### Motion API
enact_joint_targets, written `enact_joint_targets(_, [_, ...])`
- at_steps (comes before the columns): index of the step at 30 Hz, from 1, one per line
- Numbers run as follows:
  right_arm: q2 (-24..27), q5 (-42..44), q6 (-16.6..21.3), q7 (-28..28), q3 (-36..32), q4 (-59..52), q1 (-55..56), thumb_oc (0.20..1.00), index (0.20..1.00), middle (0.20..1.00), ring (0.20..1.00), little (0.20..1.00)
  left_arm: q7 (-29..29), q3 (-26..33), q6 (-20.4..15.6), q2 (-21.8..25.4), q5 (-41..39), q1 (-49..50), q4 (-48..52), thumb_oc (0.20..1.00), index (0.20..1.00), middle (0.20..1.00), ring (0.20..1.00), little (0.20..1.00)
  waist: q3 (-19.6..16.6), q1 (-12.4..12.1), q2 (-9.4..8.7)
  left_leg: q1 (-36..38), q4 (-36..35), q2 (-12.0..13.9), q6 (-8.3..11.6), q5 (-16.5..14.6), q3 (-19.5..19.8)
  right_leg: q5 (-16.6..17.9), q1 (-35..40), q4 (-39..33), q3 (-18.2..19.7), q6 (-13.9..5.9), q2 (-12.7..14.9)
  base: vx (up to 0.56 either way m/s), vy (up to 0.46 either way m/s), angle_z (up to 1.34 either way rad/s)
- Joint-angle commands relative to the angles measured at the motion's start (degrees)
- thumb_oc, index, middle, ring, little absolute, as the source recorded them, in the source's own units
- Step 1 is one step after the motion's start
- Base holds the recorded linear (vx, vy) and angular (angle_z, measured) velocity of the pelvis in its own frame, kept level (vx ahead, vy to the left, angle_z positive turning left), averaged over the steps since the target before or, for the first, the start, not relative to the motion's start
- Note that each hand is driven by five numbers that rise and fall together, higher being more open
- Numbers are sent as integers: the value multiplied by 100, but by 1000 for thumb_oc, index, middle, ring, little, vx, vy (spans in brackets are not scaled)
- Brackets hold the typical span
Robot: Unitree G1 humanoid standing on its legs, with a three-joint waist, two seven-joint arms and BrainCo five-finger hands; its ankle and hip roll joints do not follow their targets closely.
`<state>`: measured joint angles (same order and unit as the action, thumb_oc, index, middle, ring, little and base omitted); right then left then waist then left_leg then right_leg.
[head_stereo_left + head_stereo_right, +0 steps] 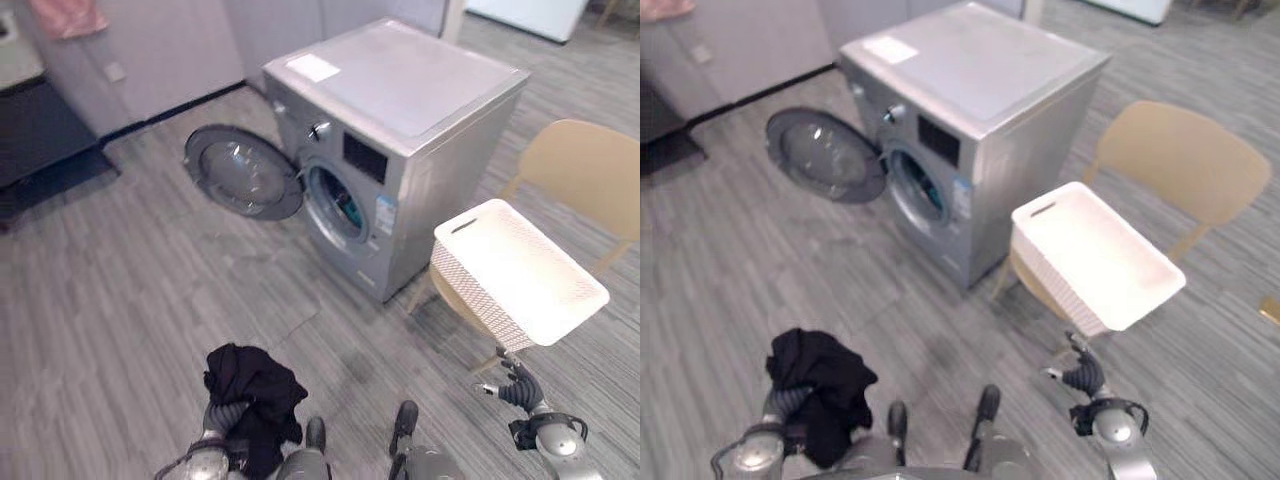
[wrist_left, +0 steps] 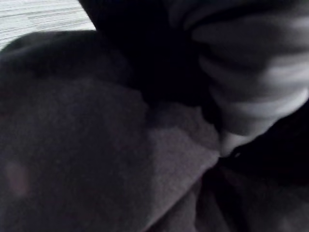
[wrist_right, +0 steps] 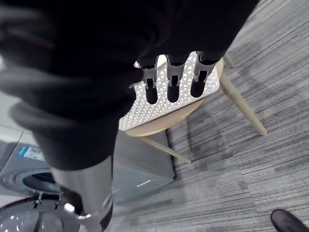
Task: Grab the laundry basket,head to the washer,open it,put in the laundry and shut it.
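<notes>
Left hand (image 1: 222, 418) at 7 o'clock, black laundry (image 1: 252, 395) bunched over it; cannot tell how its fingers sit under the cloth. Washer (image 1: 400, 140) at 12 o'clock, round door (image 1: 241, 172) swung open to 11. White laundry basket (image 1: 515, 270) on tan chair (image 1: 580, 175) at 3 o'clock. Right hand (image 1: 512, 383) at 5 o'clock, fingers (image 3: 173, 79) loosely extended, holding nothing, just below basket.

basket (image 1: 520, 270) on chair (image 1: 585, 170), right of washer (image 1: 400, 130), door (image 1: 240, 172) left
</notes>
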<state>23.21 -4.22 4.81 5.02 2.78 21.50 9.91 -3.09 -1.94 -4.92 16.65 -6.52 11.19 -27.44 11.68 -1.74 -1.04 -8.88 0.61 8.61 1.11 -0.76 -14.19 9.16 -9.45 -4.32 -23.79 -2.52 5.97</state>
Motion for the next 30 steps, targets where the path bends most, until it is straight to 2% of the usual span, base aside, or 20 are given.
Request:
enact_joint_targets(1, [50,169,155,181,-79,-107,-134,1000,1000,1000,1000,1000,-178,120,-327,421,-7,-81,419,200,200,200,200,200,3,106,-131,115,721,-188,141,-191,-707,-1310,1037,381,-209,-313,230,79,144,90])
enact_joint_targets(3, [35,128,123,170,-12,-103,-163,1000,1000,1000,1000,1000,-160,59,-323,431,29,-97,416,200,200,200,200,200,-6,115,-145,115,696,-210,97,-230,-654,-1336,1112,466,-339,-350,297,137,168,42])
enact_joint_targets(7, [-70,74,62,154,184,-48,-309,1000,1000,1000,1000,1000,-176,44,-302,506,58,-94,499,200,200,200,200,200,55,-29,-309,34,750,-353,-35,-399,-466,-1372,1065,814,-370,-440,500,126,208,41])
enact_joint_targets(10, [-141,58,69,140,283,-52,-405,1000,1000,1000,1000,1000,-217,45,-302,562,70,-166,493,200,200,200,200,200,128,-124,-368,36,762,-500,-169,-530,-334,-1401,884,1353,-270,-507,707,92,167,11])
enact_joint_targets(11, [-180,68,67,126,308,-64,-436,1000,1000,1000,1000,1000,-244,20,-281,617,77,-234,488,200,200,200,200,200,198,-105,-395,69,764,-558,-210,-583,-225,-1389,719,1700,-55,-509,748,153,184,-15])
enact_joint_targets(12, [-205,99,89,116,397,-92,-529,1000,1000,1000,1000,1000,-291,-66,-295,669,141,-381,451,200,200,200,200,200,289,33,-394,154,727,-702,-295,-666,26,-1477,252,2190,804,-495,419,151,244,24])
enact_joint_targets(13, [-196,103,86,97,431,-112,-548,1000,1000,1000,1000,1000,-301,-67,-303,644,122,-411,468,200,200,200,200,200,336,102,-367,169,667,-758,-357,-552,94,-1407,-13,2220,1165,-435,199,173,214,75])
enact_joint_targets(16, [-150,159,127,72,530,-93,-600,1000,1000,1000,1000,1000,-326,-147,-341,591,109,-467,407,200,200,200,200,200,428,160,-322,356,527,-921,-419,-599,413,-1321,-382,2052,1500,-341,-83,225,76,79])
enact_joint_targets(17, [-112,186,119,61,536,-82,-606,1000,1000,1000,1000,1000,-307,-168,-313,571,88,-494,427,200,200,200,200,200,471,235,-323,501,454,-1051,-441,-656,696,-1157,-591,1809,1715,-398,-237,344,15,31])
enact_joint_targets(18, [-110,180,119,65,558,-45,-618,1000,1000,1000,1000,1000,-314,-170,-320,555,89,-520,389,200,200,200,200,200,508,267,-323,592,425,-1122,-456,-713,819,-1024,-749,1683,1789,-426,-302,347,-11,39])
enact_joint_targets(21, [-112,148,95,61,548,-30,-618,1000,1000,1000,1000,1000,-288,-209,-309,542,189,-574,334,200,200,200,200,200,533,324,-364,814,396,-1277,-437,-847,1103,-722,-1050,1242,1643,-520,-252,305,-40,107])
enact_joint_targets(24, [-123,78,69,29,522,-27,-544,1000,1000,1000,1000,1000,-258,-213,-315,481,218,-576,349,200,200,200,200,200,525,408,-346,1135,320,-1344,-377,-985,1447,-562,-1133,909,1392,-612,-213,347,-81,71])
enact_joint_targets(26, [-120,104,82,-4,481,-18,-446,1000,1000,1000,1000,1000,-238,-252,-336,468,279,-569,356,200,200,200,200,200,439,431,-382,1306,352,-1412,-315,-1129,1618,-509,-955,784,1406,-577,-148,417,-165,83])
enact_joint_targets(27, [-93,118,114,-28,465,36,-376,1000,1000,1000,1000,1000,-200,-304,-339,426,302,-523,378,200,200,200,200,200,350,473,-305,1462,450,-1308,-180,-1251,1708,-536,-769,857,1409,-484,-156,348,-164,99])
enact_joint_targets(28, [-96,118,115,-28,466,36,-378,1000,1000,1000,1000,1000,-200,-302,-339,429,302,-524,379,200,200,200,200,200,341,488,-324,1443,444,-1329,-183,-1226,1720,-520,-781,845,1406,-487,-132,355,-192,115])
enact_joint_targets(29, [-63,59,115,-32,468,95,-348,1000,1000,1000,1000,1000,-196,-301,-338,399,299,-512,356,200,200,200,200,200,277,518,-270,1501,553,-1215,-71,-1228,1696,-577,-664,877,1347,-439,-151,228,-139,83])
enact_joint_targets(30, [-43,58,122,-44,443,65,-331,1000,1000,1000,1000,1000,-165,-302,-342,410,302,-483,382,200,200,200,200,200,228,568,-259,1450,807,-1135,59,-1056,1633,-600,-508,841,1247,-391,-139,313,-182,65])
